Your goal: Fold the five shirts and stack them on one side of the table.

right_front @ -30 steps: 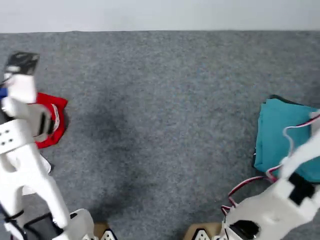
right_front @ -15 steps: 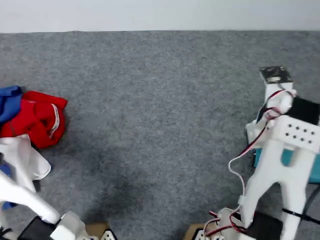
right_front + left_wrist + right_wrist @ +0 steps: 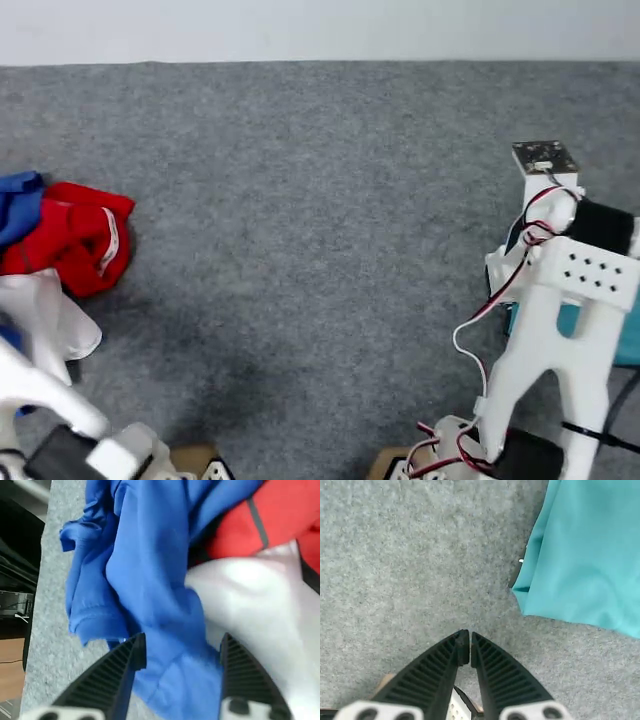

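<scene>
At the table's left edge lies a loose pile: a blue shirt (image 3: 18, 205), a crumpled red shirt (image 3: 78, 235) and a white shirt (image 3: 48, 318). My left gripper (image 3: 182, 652) is open and hangs just over the blue shirt (image 3: 145, 565), with the white shirt (image 3: 260, 610) and the red shirt (image 3: 265, 515) beside it. A folded teal shirt (image 3: 590, 545) lies at the right edge. My right gripper (image 3: 469, 640) is shut and holds nothing, above bare table beside the teal shirt's edge. In the high view the right arm (image 3: 570, 290) hides most of the teal shirt (image 3: 628, 340).
Grey felt covers the table (image 3: 320, 200), bare across its middle and back. A white wall runs along the far edge. The left arm's base (image 3: 90, 455) stands at the front left corner, and red and white cables (image 3: 490, 310) hang off the right arm.
The left arm has drawn back from above the red shirt to the front left corner. The right arm has swung left from the right edge to stand over the teal shirt's edge.
</scene>
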Motion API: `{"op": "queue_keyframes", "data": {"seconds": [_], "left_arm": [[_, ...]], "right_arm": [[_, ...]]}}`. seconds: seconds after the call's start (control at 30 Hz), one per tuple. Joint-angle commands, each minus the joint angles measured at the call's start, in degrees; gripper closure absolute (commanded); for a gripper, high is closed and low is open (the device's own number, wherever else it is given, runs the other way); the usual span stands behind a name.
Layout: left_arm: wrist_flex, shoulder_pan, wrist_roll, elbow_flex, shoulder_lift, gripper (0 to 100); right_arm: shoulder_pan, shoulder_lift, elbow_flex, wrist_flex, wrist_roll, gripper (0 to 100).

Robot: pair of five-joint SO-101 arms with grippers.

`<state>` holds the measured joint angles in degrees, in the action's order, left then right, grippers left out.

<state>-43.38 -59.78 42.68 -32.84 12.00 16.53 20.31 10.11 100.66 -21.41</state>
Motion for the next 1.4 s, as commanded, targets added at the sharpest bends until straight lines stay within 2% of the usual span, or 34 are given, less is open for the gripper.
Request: {"op": "queue_keyframes", "data": {"seconds": [0.0, 0.17, 0.4, 0.6, 0.73, 0.87, 1.07, 1.23, 1.37], "left_arm": [[4.92, 0.35, -3.52, 2.51, -4.48, 80], [4.75, 0.70, -4.40, 8.31, -6.24, 100], [-2.55, 2.99, -5.19, 15.69, 1.85, 100], [-2.64, 5.98, -20.84, 21.58, 13.71, 100], [-2.64, 11.25, -30.33, 26.42, 20.48, 99], [-2.64, 20.84, -35.87, 31.87, 26.20, 99], [-2.64, 45.45, -36.04, 35.91, 29.45, 99], [-3.43, 64.44, -31.03, 31.96, 26.73, 99], [-10.81, 72.09, -24.88, 28.26, 23.12, 99]], "right_arm": [[-0.66, 1.98, -0.26, 2.24, 0.70, 99.0], [-0.66, 1.63, -0.26, 2.24, 0.70, 99.0], [-0.66, 1.45, -0.18, 2.24, 0.62, 99.0], [-0.66, 1.45, -0.18, 2.15, 0.44, 99.0], [-0.66, 1.80, -0.18, 2.15, 0.35, 99.0], [-0.66, 1.89, -0.18, 2.24, 0.35, 99.0], [-0.66, 1.89, -0.18, 2.24, 0.35, 99.0], [-0.66, 1.89, -0.18, 2.24, 0.35, 99.0], [-0.75, 1.89, -0.18, 2.24, 0.35, 99.0]]}}
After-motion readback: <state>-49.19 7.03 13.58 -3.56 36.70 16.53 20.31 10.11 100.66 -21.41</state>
